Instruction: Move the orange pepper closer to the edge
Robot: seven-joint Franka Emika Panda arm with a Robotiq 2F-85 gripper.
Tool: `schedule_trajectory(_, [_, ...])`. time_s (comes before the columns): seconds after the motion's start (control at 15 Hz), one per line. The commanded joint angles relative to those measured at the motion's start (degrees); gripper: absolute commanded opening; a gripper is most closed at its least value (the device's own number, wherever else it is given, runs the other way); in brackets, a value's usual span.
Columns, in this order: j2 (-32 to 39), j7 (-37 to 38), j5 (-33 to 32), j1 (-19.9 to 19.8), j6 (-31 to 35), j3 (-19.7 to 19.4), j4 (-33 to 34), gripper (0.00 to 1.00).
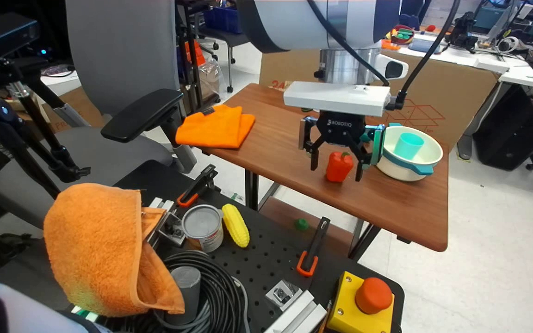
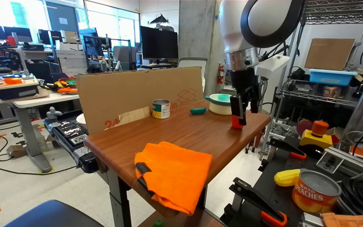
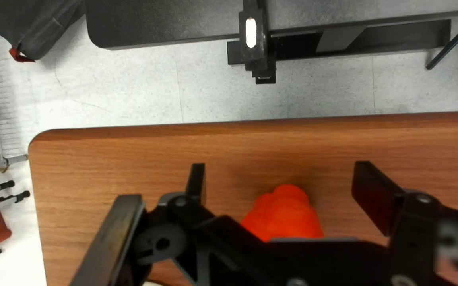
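Observation:
The orange pepper (image 1: 339, 167) is a small red-orange toy pepper standing upright on the brown wooden tabletop. It also shows in an exterior view (image 2: 236, 123), partly hidden by a finger, and in the wrist view (image 3: 286, 216), its lower part hidden by the gripper body. My gripper (image 1: 336, 166) is open above the pepper, with a fingertip apart on each side of it. In the wrist view, the open fingertips (image 3: 280, 171) show wide gaps to the pepper. The table's edge (image 3: 229, 128) runs straight across beyond the pepper, with a strip of bare wood between.
A cream bowl (image 1: 403, 173) with a teal cup (image 1: 409, 145) stands close beside the gripper. A folded orange cloth (image 2: 175, 176) hangs over a table corner. A can (image 2: 161, 109) and a green object (image 2: 198, 111) stand farther back. A black cart (image 1: 257, 259) stands across a gap.

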Motion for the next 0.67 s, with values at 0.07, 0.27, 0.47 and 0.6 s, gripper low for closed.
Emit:
schedule_trajectory(0.07, [-12.9, -9.3, 5.8, -1.7, -8.7, 1.9, -6.0, 1.00])
schedule_trajectory(0.27, [-22.1, -14.4, 11.9, -1.7, -12.4, 2.6, -8.5, 1.00])
schedule_trajectory(0.47, [-20.6, -12.3, 11.7, -1.7, -14.1, 2.9, -6.1, 1.00])
schedule_trajectory(0.6, [-24.5, -12.5, 12.3, -1.7, -15.4, 3.1, -7.5, 1.00])
